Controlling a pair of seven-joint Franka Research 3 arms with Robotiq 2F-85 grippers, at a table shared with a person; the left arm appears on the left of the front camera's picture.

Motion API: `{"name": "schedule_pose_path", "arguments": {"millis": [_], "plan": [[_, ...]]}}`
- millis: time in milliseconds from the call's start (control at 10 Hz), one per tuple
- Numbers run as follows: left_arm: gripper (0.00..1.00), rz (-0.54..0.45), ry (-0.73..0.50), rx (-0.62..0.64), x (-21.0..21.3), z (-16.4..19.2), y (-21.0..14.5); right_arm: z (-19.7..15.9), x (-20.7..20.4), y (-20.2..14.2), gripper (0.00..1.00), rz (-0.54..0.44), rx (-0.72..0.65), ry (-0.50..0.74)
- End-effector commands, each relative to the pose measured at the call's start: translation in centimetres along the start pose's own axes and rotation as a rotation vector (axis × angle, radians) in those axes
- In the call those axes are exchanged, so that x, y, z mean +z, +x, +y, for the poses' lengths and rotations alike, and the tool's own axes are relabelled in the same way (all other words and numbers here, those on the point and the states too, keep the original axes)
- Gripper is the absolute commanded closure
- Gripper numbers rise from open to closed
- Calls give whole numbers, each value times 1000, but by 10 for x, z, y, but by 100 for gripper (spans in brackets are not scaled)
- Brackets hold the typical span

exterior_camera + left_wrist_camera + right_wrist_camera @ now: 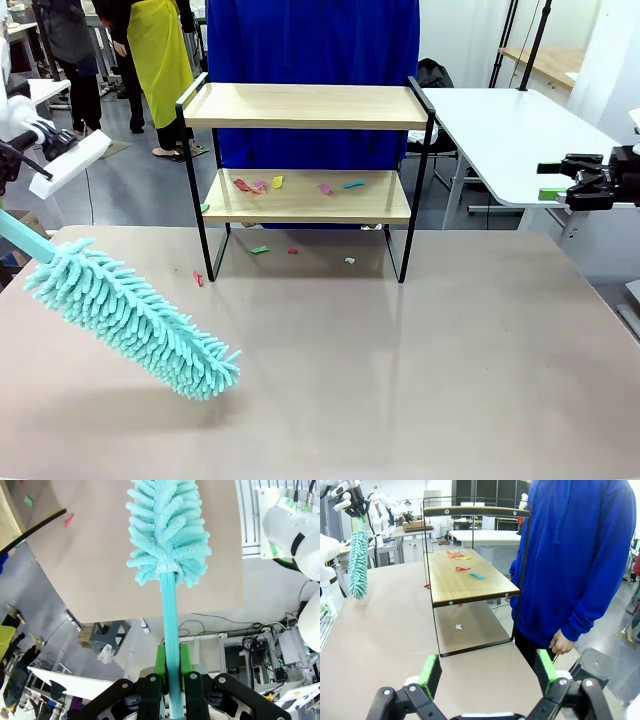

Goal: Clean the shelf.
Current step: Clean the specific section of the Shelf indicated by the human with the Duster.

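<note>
Beige worktop takes up the foreground, and a person in a blue top stands at its far edge, just behind the shelf. The shelf stands upright toward the far side of the worktop. Its upper board is bare, and small coloured scraps are strewn over its lower board, with a few more on the worktop around its legs. A fluffy teal duster hangs over the near left of the worktop, head tilted down, well apart from the shelf.

The left hand is pressed together on the duster's handle. The right hand is spread wide with nothing in it, off to the right.

The step in hand looks to be carrying the duster to the shelf — best done by bringing the head in low and flat between the boards, clear of the black frame. It should then sweep the scraps one way, toward an open side, rather than scatter them.
</note>
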State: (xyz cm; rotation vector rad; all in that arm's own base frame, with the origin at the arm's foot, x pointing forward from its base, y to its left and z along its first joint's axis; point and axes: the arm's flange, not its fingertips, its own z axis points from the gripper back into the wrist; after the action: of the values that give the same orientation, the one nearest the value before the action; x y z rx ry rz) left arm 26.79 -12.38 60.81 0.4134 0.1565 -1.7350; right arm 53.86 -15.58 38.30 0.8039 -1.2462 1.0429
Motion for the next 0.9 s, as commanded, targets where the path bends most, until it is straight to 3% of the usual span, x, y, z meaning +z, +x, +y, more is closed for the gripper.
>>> {"name": "schedule_pose_path", "arguments": {"millis": [0,800], "plan": [[87,-15,-6,-8,1,-3,-3,1,-1,3,0,0,6,3],[87,-15,-6,-8,1,-3,-3,1,-1,3,0,0,6,3]]}}
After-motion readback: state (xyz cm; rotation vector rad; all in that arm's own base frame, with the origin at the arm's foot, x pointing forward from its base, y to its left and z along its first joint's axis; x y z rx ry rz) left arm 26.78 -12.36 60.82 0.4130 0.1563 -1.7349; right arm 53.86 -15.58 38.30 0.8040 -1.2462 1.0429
